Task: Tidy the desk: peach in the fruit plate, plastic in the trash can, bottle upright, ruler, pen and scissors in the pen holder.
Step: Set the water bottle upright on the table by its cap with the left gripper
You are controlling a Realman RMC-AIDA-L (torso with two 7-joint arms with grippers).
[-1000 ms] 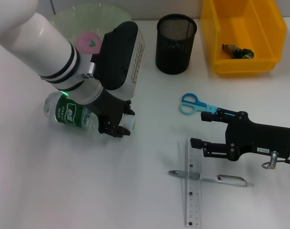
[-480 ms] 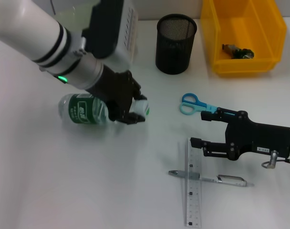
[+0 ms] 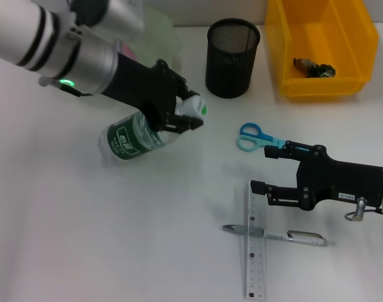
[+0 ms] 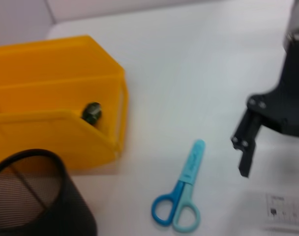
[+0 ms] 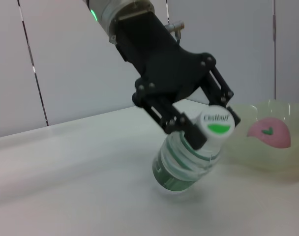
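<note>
Head view: the left gripper (image 3: 182, 113), upper centre-left, is clamped on the neck of the water bottle (image 3: 138, 135), which is tilted with its base on the desk. The right gripper (image 3: 267, 170), lower right, has its jaws apart just beside the scissors (image 3: 254, 138), above the ruler (image 3: 255, 251) and pen (image 3: 276, 235).

Left wrist view: scissors centre-bottom; pen holder (image 4: 36, 196) lower left; yellow bin (image 4: 51, 118) left.

Right wrist view: bottle centre, peach (image 5: 268, 132) in fruit plate (image 5: 287, 160) right.

Big white worktop (image 3: 116, 239), smooth and bright. Behind it, pale grey wall panels (image 5: 66, 64) with thin dark lines.
</note>
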